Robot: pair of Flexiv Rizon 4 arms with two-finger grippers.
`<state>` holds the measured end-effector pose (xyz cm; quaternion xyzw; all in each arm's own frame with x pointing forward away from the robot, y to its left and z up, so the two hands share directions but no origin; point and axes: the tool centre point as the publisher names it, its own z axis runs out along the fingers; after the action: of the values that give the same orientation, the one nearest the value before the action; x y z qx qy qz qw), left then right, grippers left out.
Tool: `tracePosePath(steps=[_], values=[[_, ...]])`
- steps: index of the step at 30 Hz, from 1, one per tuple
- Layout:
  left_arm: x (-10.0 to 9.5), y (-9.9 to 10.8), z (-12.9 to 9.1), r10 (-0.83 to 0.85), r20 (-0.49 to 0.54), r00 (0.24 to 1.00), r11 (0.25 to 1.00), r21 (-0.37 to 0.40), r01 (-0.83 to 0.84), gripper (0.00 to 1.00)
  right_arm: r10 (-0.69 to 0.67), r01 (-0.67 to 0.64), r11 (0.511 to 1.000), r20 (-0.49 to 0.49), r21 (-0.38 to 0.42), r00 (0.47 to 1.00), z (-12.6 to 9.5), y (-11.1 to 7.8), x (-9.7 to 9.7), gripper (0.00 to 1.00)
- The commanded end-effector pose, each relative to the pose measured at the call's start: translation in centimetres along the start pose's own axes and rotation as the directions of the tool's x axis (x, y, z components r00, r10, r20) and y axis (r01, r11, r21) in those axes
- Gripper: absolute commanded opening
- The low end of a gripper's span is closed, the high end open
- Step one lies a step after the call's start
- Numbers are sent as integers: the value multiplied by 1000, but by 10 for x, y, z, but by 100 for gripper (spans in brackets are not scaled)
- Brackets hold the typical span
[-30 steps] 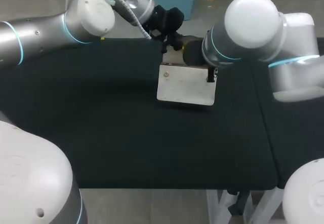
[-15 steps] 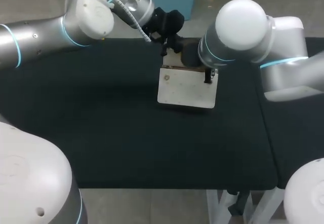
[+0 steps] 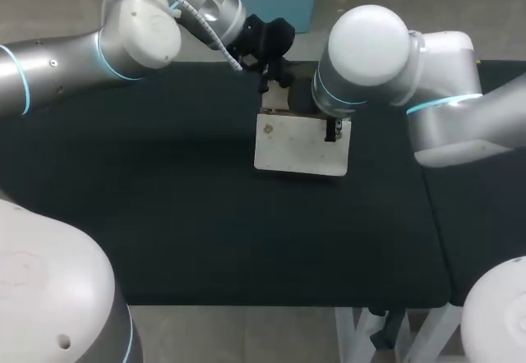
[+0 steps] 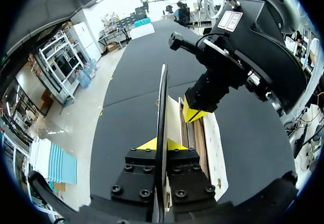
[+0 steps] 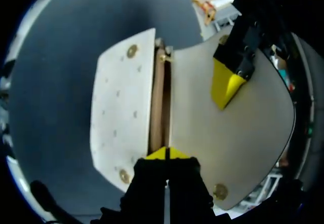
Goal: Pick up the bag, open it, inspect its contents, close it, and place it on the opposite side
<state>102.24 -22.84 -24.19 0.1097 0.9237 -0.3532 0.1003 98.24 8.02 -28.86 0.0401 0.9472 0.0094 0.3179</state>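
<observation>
- At the left gripper [image 4: 161,144]: clenched on the bag [image 4: 210,148], with the thin upright edge of one panel pinched between both yellow tips.
- At the right gripper [image 5: 166,153]: also clenched on the bag, tips pressed together on a panel's edge, right beside the mouth.
- Ahead of the right gripper: mouth parted in a narrow slit, brown inside, with a cream panel on either side and brass studs [image 5: 132,50] near the corners.
- Past the slit, against the wider panel: one yellow tip of the left gripper.
- Ahead of the left gripper, just beside the pinched edge: a yellow tip of the right gripper, touching the cream panel.
- In the head view, upper middle of the frame: bag as a white rectangle, broad face toward the camera, top edge under both grippers; cannot tell whether its lower edge touches the table [image 3: 164,215].
- From the upper left: left arm [image 3: 74,51], black wrist just above the bag's top left corner.
- From the right edge: right arm [image 3: 444,108], big white joint over the bag's top right corner.
- Around it all: black tabletop across most of the frame.
</observation>
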Motion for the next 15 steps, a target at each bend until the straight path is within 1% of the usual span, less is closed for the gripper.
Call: tracePosePath(steps=[1,11,15], values=[[1,1,1,-5,12,1000,1000,10,5,0,1,-1,1000,1,11,1000,-2,4,7,0],[3,0,-4,-3,39,999,1000,24,2,0,4,-4,1000,-25,10,1000,-1,8,24,0],[5,-1,-6,13,42,999,999,30,-14,0,11,-11,1000,-9,23,1000,-7,6,22,0]])
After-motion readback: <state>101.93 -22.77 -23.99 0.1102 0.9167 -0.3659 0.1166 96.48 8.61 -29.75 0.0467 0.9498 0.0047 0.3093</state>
